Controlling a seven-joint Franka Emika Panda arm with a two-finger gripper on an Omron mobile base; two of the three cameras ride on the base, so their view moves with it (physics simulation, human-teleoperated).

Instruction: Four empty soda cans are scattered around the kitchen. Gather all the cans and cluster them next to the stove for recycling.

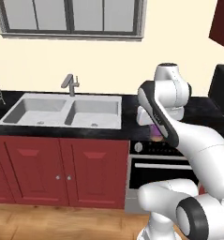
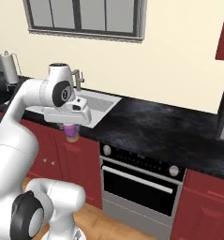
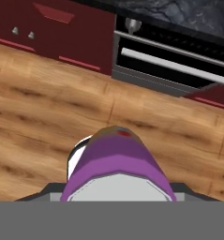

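1. Gripper was clamped on a purple soda can, carried in the air out past the tabletop edge, above the wood floor.
2. In the right base view the can hung at about 9 o'clock from the oven, well clear of any surface.
3. Risk: the can was plainly seen within the jaws, but a slip would likely drop it to the floor.
4. Risk: a low swing toward the tabletop could strike its front edge.

Cream wall, grey-framed window — red cabinets, wood floor, perhaps planked.
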